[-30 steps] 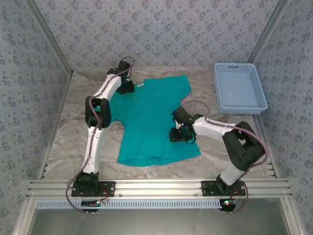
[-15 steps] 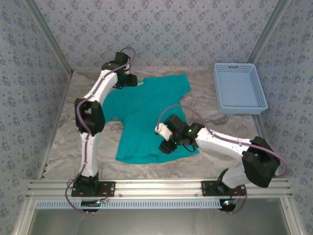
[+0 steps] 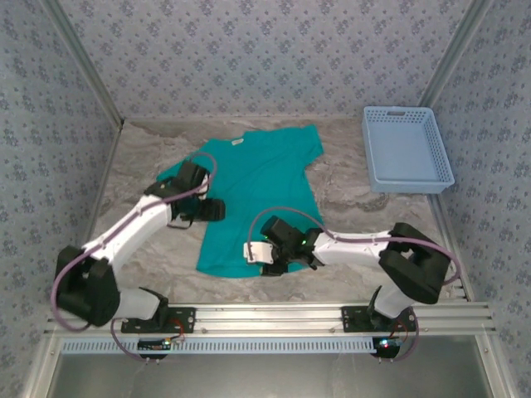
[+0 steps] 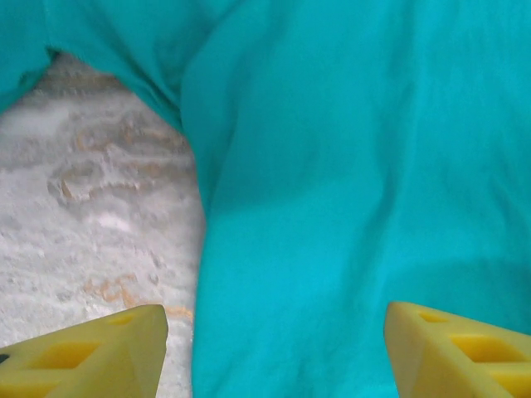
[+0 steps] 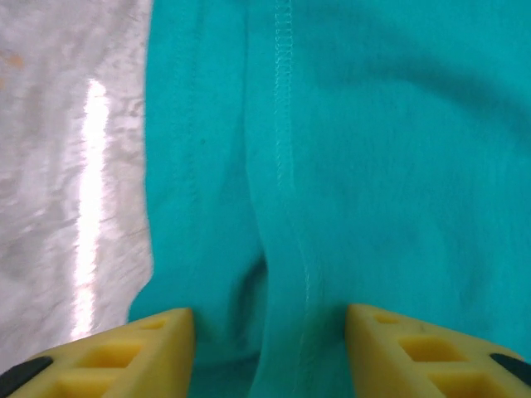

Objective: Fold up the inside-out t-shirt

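Observation:
The teal-green inside-out t-shirt [image 3: 257, 178] lies spread flat on the marbled table [image 3: 133, 166], with its white tag [image 3: 239, 142] at the far collar. My left gripper [image 3: 212, 209] hovers over the shirt's left side edge below the sleeve. In the left wrist view it [image 4: 274, 356] is open wide, straddling that edge of the shirt [image 4: 357, 166]. My right gripper [image 3: 259, 259] is at the bottom hem. In the right wrist view it [image 5: 270, 348] stands open, with a raised fold of stitched hem [image 5: 286, 207] between the yellow fingers [image 5: 415, 348].
A light blue plastic basket [image 3: 406, 149] stands at the back right. Patterned walls close in three sides. Bare marbled table [image 4: 91, 207] lies left of the shirt and along the near hem [image 5: 66, 124]. The right arm reaches low across the front of the table.
The left arm swung from the far collar down to the shirt's left edge and opened wider. The right gripper slid from the shirt's right side leftward to the bottom hem.

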`<state>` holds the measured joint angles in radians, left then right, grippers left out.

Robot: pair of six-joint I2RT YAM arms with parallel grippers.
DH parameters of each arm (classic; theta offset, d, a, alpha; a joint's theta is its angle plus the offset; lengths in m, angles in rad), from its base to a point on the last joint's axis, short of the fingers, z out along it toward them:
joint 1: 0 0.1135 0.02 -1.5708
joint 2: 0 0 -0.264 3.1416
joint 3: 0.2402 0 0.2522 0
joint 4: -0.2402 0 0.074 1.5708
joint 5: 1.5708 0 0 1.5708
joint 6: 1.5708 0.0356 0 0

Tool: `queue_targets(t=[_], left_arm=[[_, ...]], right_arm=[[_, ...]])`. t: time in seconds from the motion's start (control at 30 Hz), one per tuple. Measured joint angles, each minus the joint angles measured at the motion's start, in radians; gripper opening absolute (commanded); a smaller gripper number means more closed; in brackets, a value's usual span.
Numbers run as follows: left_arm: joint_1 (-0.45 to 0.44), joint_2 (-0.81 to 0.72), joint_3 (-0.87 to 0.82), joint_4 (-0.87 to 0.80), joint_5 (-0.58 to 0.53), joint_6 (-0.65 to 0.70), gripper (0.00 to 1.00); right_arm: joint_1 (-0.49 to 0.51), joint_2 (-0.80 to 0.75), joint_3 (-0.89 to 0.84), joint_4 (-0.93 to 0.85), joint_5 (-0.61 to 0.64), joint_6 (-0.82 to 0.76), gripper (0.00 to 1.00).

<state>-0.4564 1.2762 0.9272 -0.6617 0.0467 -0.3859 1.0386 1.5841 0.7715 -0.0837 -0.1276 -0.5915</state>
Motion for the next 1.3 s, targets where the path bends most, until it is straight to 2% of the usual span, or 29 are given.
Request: queue_targets(t=[0.07,0.13,0.17,0.3,0.33,0.37,0.4,0.47,0.67,0.7,0.8,0.83,0.93,1.07,1.3], left_arm=[[-0.035,-0.112,-0.09,0.06,-0.021,0.003,0.7],[-0.076,-0.194,-0.151,0.12,-0.051,0.023,0.7],[-0.109,-0.227,-0.177,0.153,-0.074,0.049,0.7],[-0.265,-0.257,-0.235,0.274,-0.176,0.186,0.72],[-0.297,-0.253,-0.245,0.3,-0.188,0.223,0.72],[-0.326,-0.245,-0.253,0.324,-0.196,0.254,0.72],[-0.345,-0.232,-0.259,0.348,-0.198,0.278,0.72],[-0.36,-0.206,-0.272,0.384,-0.197,0.306,0.72],[-0.364,-0.194,-0.352,0.434,-0.185,0.298,0.72],[-0.364,-0.199,-0.37,0.436,-0.169,0.294,0.72],[-0.364,-0.217,-0.412,0.443,-0.127,0.276,0.72],[-0.364,-0.224,-0.422,0.447,-0.116,0.272,0.72],[-0.37,-0.239,-0.457,0.483,-0.071,0.282,0.72],[-0.431,-0.23,-0.472,0.556,-0.027,0.347,0.73],[-0.456,-0.13,-0.471,0.768,-0.009,0.457,0.74]], right_arm=[[0.011,0.027,-0.005,0.035,0.048,-0.026,0.09],[0.01,0.024,-0.008,0.043,0.076,-0.042,0.02],[0.006,0.018,-0.008,0.046,0.085,-0.047,0.02],[-0.007,-0.041,-0.008,0.034,0.1,-0.055,0.12],[-0.009,-0.057,-0.008,0.032,0.099,-0.053,0.17],[-0.011,-0.071,-0.008,0.032,0.098,-0.051,0.28],[-0.013,-0.082,-0.01,0.033,0.098,-0.048,0.34],[-0.016,-0.095,-0.024,0.039,0.095,-0.04,0.35],[-0.053,-0.09,-0.119,0.092,0.114,-0.018,0.31],[-0.061,-0.083,-0.124,0.097,0.115,-0.014,0.27],[-0.07,-0.074,-0.133,0.129,0.123,0.013,0.04],[-0.07,-0.074,-0.136,0.143,0.126,0.019,0.01],[-0.071,-0.082,-0.146,0.179,0.13,0.045,0.0],[-0.08,-0.164,-0.17,0.203,0.124,0.1,0.0],[-0.144,-0.304,-0.18,0.248,0.056,0.192,0.0]])
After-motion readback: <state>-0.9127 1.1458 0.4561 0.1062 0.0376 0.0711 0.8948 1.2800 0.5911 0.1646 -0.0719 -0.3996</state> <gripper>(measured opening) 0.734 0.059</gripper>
